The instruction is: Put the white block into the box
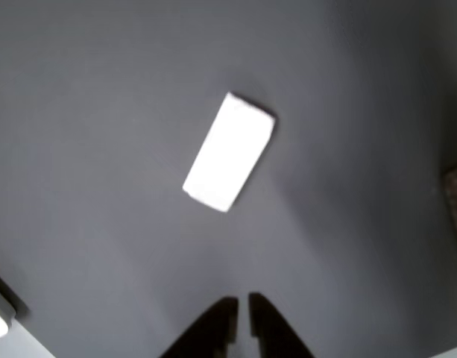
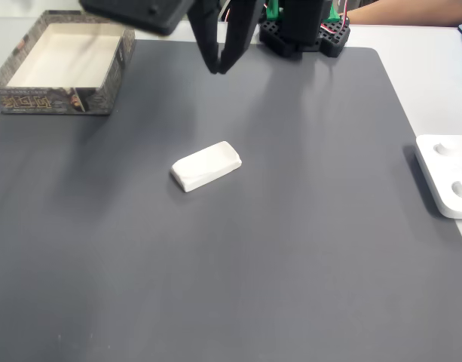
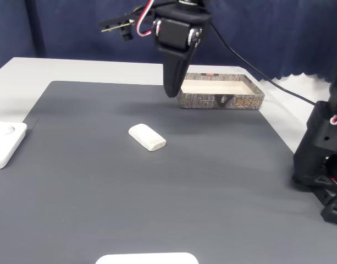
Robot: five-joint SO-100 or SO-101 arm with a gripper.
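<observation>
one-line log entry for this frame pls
phase: approach | gripper: nearly shut, empty, above mat | white block: flat on mat, untouched | box: empty, mat corner

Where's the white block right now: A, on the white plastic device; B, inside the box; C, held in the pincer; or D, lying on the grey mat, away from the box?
D: the white block lies on the grey mat, apart from the box and below the raised pincer.

Soft, even room light falls from above. The other view is blurred, and the white block [image 1: 229, 152] glares without detail there. Both fixed views are sharper, with faint shadows on the bench [image 2: 291, 226].
</observation>
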